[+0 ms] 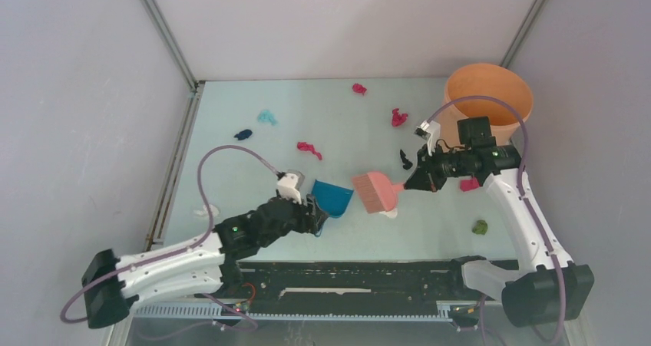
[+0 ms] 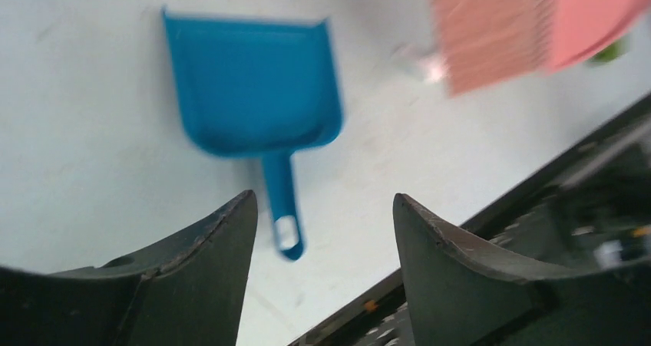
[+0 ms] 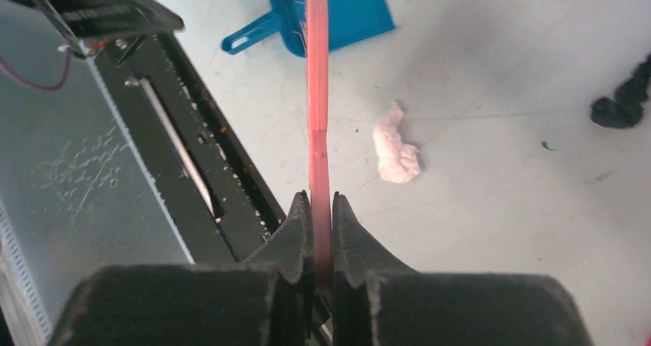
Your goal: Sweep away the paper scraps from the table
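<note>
Pinching the thin handle of the pink brush [image 3: 317, 93], the right claw [image 3: 321, 208] aims the brush's long axis straight ahead at the blue dustpan [image 1: 334, 195]. 1 white wad [image 3: 397, 150] lies on the table [image 3: 491, 208] just right of the shaft, nearer this arm than the other. Spread wide and gripping nothing, the left claw [image 2: 324, 200] hovers over the dustpan's handle, which points back at it. Some of the other paper scraps [image 1: 309, 149] lie farther out beyond both claws; the left wrist view is blurred, and whether the bristles touch the table cannot be told.
</note>
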### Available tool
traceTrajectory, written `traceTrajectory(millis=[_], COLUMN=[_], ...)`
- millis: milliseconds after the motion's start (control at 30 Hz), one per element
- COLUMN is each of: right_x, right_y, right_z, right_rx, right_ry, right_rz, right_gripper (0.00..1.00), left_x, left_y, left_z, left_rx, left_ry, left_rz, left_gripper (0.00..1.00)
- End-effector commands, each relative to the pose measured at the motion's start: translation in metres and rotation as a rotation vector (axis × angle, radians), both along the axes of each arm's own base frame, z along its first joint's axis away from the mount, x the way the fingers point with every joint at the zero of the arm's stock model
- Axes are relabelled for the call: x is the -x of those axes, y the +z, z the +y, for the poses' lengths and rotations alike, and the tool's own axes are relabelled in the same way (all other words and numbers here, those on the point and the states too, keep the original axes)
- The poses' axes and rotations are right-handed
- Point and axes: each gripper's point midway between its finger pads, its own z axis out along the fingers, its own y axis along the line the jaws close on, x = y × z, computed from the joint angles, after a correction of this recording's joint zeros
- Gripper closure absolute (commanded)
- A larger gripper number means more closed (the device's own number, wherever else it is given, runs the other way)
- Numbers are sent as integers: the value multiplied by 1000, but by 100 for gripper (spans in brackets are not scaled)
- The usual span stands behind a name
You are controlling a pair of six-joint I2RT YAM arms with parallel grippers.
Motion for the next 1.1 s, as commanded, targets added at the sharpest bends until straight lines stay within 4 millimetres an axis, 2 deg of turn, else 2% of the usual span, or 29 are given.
traceTrajectory(millis=[0,200,400,800,933,1067], right_x=[-21,-22,-21,-18,-17,-15], right_y=[19,13,9,7,7,6], right_z=[-11,-14,-16,-16,-19,-20], right_rx=[43,55,65,69,81,88], right_ry=[-132,-155,-161,-172,-182,-186], right_rz=[-91,-75,-60,-39,-40,-36], right_gripper=[100,100,100,100,100,100], left_x=[2,5,9,8,5,6], left_y=[-47,-66,-83,-96,-104,-107], left_z=[18,7,0,-12,-7,-10], left_rx=[-284,-442,-476,-488,-546,-537], left_ry=[47,33,3,-36,4,-7], left_rz=[-3,-25,1,2,21,26], left_gripper=[29,28,33,42,43,46])
